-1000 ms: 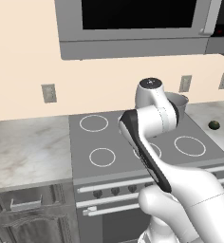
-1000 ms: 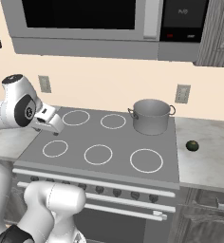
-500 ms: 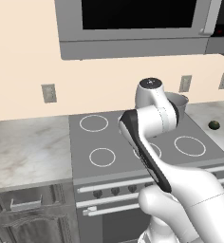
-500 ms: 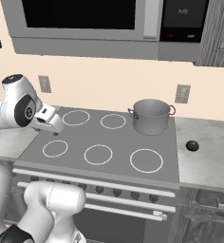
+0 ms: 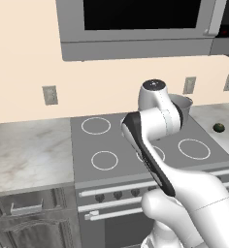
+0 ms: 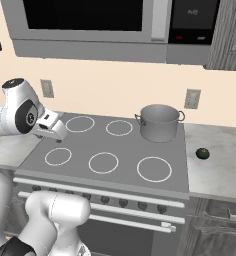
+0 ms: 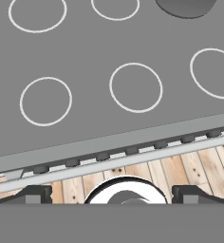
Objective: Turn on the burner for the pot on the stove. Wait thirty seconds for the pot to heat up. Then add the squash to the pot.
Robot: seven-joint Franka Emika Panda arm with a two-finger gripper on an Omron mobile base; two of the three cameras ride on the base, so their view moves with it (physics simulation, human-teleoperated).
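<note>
The stove [image 6: 115, 150] is taking up the middle of both base views, a dark grey flat top with thin white burner rings and a row of dark knobs [image 6: 122, 203] running along its front panel above a pale bar handle. In the hand view the stove [image 7: 90, 52] is stretching across the upper part, with the knob row and bar crossing at a slant and wooden floorboards [image 7: 199, 166] showing below them. A grey microwave [image 6: 85, 25] with a black window is hanging above the range, against a cream wall carrying grey outlets [image 6: 191, 98]. Marbled countertops [image 5: 24, 150] are lying on either side of the stove.

The pot [image 6: 159, 122] is sitting upright on the rear right burner ring, plain grey metal with small side handles; in the left base view the pot [image 5: 183, 102] is peeking out behind the arm. Its base is showing at the top edge of the hand view.

The gripper [image 6: 57, 134] is hovering high by the stove's front edge, holding nothing. In the hand view the two dark fingertips [image 7: 35, 193] are standing spread wide apart.

The squash [image 6: 202, 153] is lying on the right countertop, just beside the stove's edge and well apart from the pot; in the left base view the squash [image 5: 218, 127] is resting there as a small dark green lump
</note>
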